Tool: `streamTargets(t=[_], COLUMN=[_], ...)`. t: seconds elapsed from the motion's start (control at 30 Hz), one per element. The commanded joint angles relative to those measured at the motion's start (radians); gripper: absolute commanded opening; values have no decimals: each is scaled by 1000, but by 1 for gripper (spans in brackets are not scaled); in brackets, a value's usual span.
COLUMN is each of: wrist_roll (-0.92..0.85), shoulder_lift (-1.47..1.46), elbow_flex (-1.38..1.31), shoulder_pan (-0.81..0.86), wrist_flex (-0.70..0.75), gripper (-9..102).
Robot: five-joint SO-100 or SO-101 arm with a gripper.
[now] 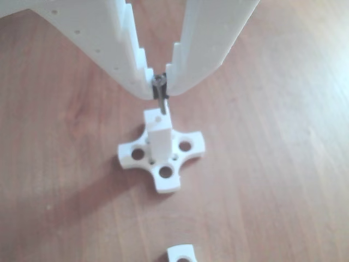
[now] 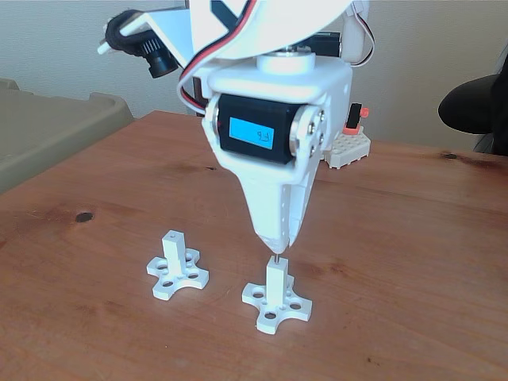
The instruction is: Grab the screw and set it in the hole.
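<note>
Hand (image 1: 160, 86) points straight down, clamped on screw (image 1: 162, 103); tip touches post (image 2: 275, 287) top.

My fingertips (image 1: 160, 87) hide the screw (image 1: 161, 102) head; its tip covers the hole. A white piece (image 1: 181, 254) is cut by the other view's bottom edge.

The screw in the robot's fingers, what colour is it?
Silver-grey metal. The screw shows best in the other view, pinched in the gripper.
</note>
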Motion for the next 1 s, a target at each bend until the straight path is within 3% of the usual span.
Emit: streamTargets(t=[0.0, 0.97], wrist_roll=[3, -2], shoulder_lift=[114, 101], elbow_flex=[-5, 9], shoulder_pan=[-9, -3], wrist_flex=[-5, -15], gripper=[-4, -4])
